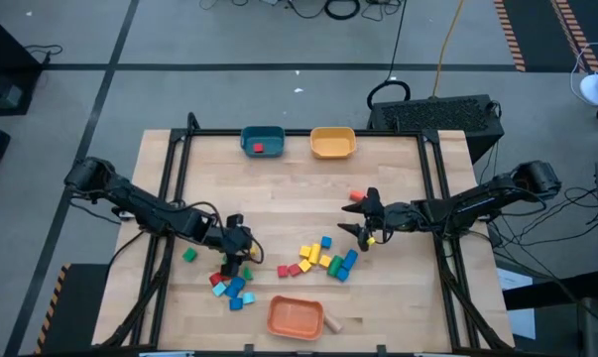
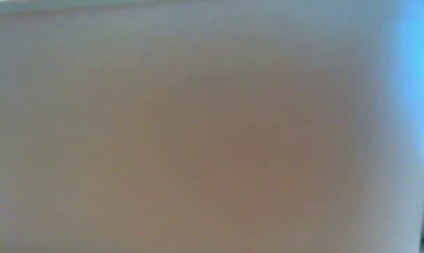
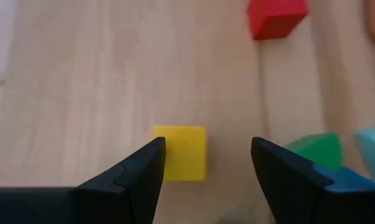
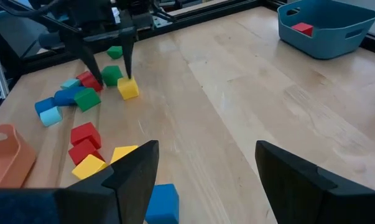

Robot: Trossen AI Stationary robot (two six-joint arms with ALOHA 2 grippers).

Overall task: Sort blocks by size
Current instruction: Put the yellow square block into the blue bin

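Yellow cube (image 3: 181,152) sits square-on between the open, empty left end effector (image 3: 206,168) fingers, no long axis.

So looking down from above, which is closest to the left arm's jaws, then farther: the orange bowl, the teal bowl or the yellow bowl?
Seen from the left gripper, in the overhead view:
1. The orange bowl, at the table's near edge, just past the block cluster.
2. The teal bowl, at the far edge, nearly straight ahead.
3. The yellow bowl, at the far edge, beside the teal bowl toward the right arm's side.

Wooden table (image 1: 299,183) with blocks (image 1: 323,258), bowls (image 1: 262,142).
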